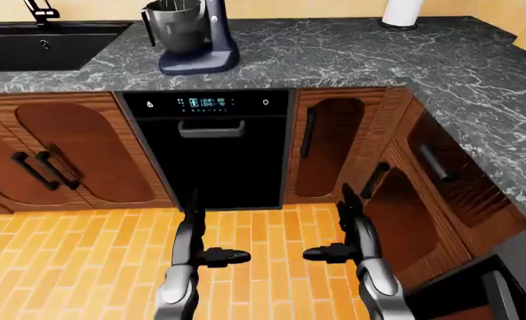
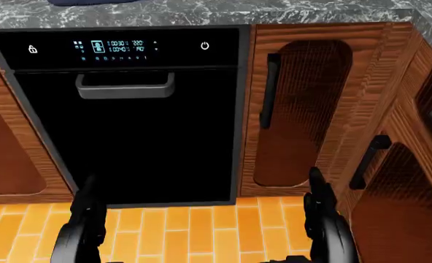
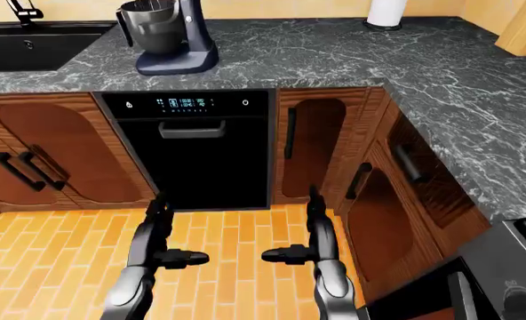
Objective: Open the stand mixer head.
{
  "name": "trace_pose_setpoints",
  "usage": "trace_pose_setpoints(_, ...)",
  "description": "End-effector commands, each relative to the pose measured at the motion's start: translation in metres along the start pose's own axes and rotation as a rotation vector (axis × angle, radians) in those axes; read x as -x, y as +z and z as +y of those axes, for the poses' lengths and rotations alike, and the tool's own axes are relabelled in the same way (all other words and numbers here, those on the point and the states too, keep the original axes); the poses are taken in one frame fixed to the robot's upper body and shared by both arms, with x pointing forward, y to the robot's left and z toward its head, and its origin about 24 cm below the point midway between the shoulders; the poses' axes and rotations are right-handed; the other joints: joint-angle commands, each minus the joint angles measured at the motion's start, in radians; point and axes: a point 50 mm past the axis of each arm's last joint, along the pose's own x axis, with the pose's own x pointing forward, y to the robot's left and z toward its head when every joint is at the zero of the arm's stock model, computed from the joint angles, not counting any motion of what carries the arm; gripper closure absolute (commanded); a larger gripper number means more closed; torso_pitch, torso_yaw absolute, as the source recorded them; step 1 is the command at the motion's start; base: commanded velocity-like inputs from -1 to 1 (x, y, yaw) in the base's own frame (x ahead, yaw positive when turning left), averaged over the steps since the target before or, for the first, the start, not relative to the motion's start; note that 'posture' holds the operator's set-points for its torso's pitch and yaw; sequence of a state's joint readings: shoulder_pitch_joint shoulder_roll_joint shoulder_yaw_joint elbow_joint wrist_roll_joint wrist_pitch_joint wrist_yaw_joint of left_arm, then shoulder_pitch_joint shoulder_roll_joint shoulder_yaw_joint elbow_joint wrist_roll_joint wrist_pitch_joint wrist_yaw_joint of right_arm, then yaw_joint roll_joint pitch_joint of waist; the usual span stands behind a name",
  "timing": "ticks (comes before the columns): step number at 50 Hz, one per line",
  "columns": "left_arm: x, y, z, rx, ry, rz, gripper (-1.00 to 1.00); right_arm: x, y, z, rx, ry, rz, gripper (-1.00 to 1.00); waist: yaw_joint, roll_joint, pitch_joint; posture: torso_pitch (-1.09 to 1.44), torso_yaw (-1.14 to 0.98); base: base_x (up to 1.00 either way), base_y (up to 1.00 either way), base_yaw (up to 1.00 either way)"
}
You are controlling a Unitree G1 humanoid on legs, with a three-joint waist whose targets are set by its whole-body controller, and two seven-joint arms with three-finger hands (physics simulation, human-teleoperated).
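The mixer [image 1: 195, 37] stands on the dark marble surface [image 1: 334, 57], directly above the black dishwasher [image 1: 211, 150], its head down over the bowl [image 1: 173, 25]. A sink [image 1: 45, 43] lies left of the mixer, a paper roll [image 1: 402, 12] well to its right. Well below the mixer, over the floor [image 1: 85, 260], the left hand [image 1: 211, 255] and right hand [image 1: 334, 252] hang spread, holding nothing.

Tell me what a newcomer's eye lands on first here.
The black dishwasher with its lit panel fills the middle of the left-eye view, under the marbled grey counter. The stand mixer sits on the counter at top left. Low down, the left hand and right hand hover open above the orange floor.
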State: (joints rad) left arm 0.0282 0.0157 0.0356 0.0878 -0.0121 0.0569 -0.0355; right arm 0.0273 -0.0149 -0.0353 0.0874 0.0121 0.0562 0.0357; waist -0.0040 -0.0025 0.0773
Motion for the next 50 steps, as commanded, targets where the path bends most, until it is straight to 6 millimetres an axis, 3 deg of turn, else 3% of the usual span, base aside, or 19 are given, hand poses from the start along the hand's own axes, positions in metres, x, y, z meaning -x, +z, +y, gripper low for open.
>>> trace_pose_setpoints(1, -0.004, 0.033, -0.002, -0.003, -0.010, -0.171, -1.00, -0.003, 0.033, 0.001, 0.007, 0.003, -0.172, -1.00, -0.002, -0.008, -0.001, 0.00, 0.00, 0.00, 0.00, 0.00)
trace_pose_setpoints(3, -0.004, 0.033, -0.002, -0.003, -0.010, -0.170, -1.00, -0.003, 0.033, 0.001, 0.008, 0.002, -0.172, -1.00, 0.007, -0.001, -0.062, 0.00, 0.00, 0.00, 0.00, 0.00)
trace_pose_setpoints(4, -0.004, 0.033, -0.002, -0.002, -0.011, -0.171, -1.00, -0.003, 0.033, 0.001, 0.007, 0.002, -0.173, -1.00, 0.007, -0.001, -0.052, 0.00, 0.00, 0.00, 0.00, 0.00)
trace_pose_setpoints(5, -0.004, 0.033, -0.002, -0.002, -0.011, -0.170, -1.00, -0.003, 0.033, 0.001, 0.008, 0.002, -0.173, -1.00, 0.006, -0.006, -0.017, 0.00, 0.00, 0.00, 0.00, 0.00)
trace_pose_setpoints(7, -0.004, 0.033, -0.002, 0.000, -0.011, -0.169, -1.00, -0.003, 0.032, 0.001, 0.009, 0.002, -0.172, -1.00, 0.007, -0.008, -0.069, 0.00, 0.00, 0.00, 0.00, 0.00)
trace_pose_setpoints(8, -0.004, 0.033, -0.002, 0.001, -0.011, -0.169, -1.00, -0.003, 0.032, 0.001, 0.009, 0.002, -0.171, -1.00, 0.008, -0.008, -0.074, 0.00, 0.00, 0.00, 0.00, 0.00)
trace_pose_setpoints(18, -0.002, 0.039, -0.003, -0.007, -0.011, -0.212, -1.00, -0.002, 0.035, 0.001, -0.002, 0.007, -0.176, -1.00, 0.008, -0.004, -0.084, 0.00, 0.00, 0.00, 0.00, 0.00)
trace_pose_setpoints(25, 0.016, 0.077, -0.006, 0.005, -0.019, -0.455, -1.00, 0.010, 0.073, 0.002, -0.020, 0.026, -0.438, -1.00, 0.007, -0.005, -0.091, 0.00, 0.00, 0.00, 0.00, 0.00)
trace_pose_setpoints(30, 0.035, 0.106, -0.008, 0.005, -0.041, -0.630, -1.00, 0.022, 0.091, 0.004, -0.058, 0.064, -0.531, -1.00, 0.006, -0.005, -0.090, 0.00, 0.00, 0.00, 0.00, 0.00)
trace_pose_setpoints(40, 0.046, 0.120, -0.009, 0.032, -0.054, -0.704, -1.00, 0.048, 0.118, 0.009, -0.099, 0.156, -0.702, -1.00, 0.006, -0.003, -0.080, 0.00, 0.00, 0.00, 0.00, 0.00)
trace_pose_setpoints(50, 0.082, 0.172, -0.009, 0.053, -0.069, -0.837, -1.00, 0.092, 0.173, 0.011, -0.158, 0.222, -0.842, -1.00, 0.006, -0.005, -0.075, 0.00, 0.00, 0.00, 0.00, 0.00)
